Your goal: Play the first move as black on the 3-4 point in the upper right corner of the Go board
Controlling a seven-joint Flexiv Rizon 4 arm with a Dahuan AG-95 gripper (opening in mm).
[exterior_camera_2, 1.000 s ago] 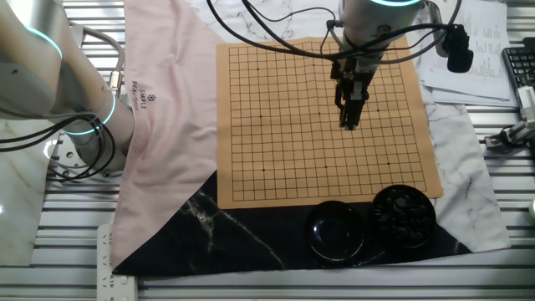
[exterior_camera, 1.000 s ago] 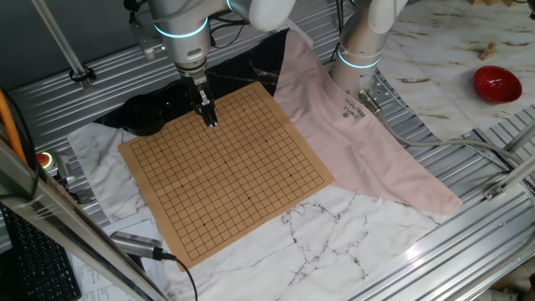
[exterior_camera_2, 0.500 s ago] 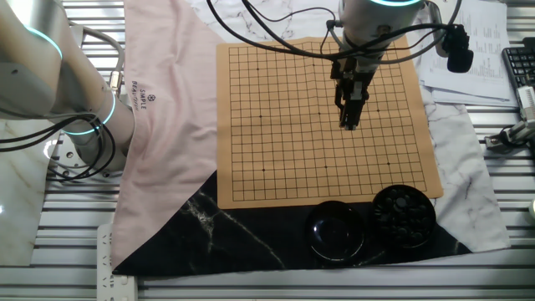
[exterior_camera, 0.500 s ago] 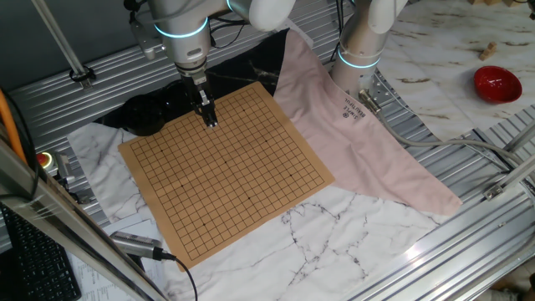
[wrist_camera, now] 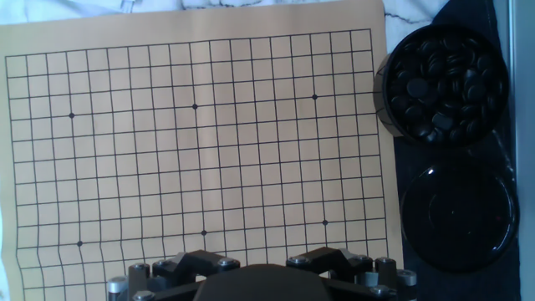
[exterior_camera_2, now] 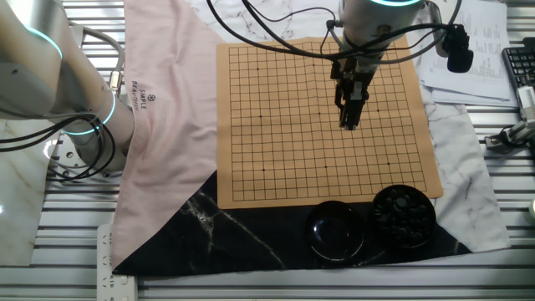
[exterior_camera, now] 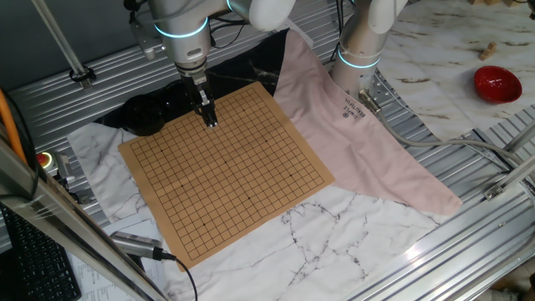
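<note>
The tan Go board (exterior_camera: pixel 226 180) lies flat with no stone on any crossing. It also shows in the other fixed view (exterior_camera_2: pixel 292 125) and in the hand view (wrist_camera: pixel 209 159). My gripper (exterior_camera: pixel 211 124) hangs over the board near the bowl side, and shows in the other fixed view (exterior_camera_2: pixel 349 124) too. Its fingers are wide open. No black stone is pinched between them. A round black bowl of several black stones (wrist_camera: pixel 443 79) stands just off the board edge (exterior_camera_2: pixel 404 216). The crossings round the star point (wrist_camera: pixel 314 96) nearest the bowl are bare.
A black lid (exterior_camera_2: pixel 336 230) lies beside the bowl on dark cloth. A pink cloth (exterior_camera_2: pixel 167 125) borders the board's far side, with a second arm's base (exterior_camera_2: pixel 84 125) on it. A red bowl (exterior_camera: pixel 497 84) sits far right. Papers and a keyboard (exterior_camera_2: pixel 518 63) lie at the near left.
</note>
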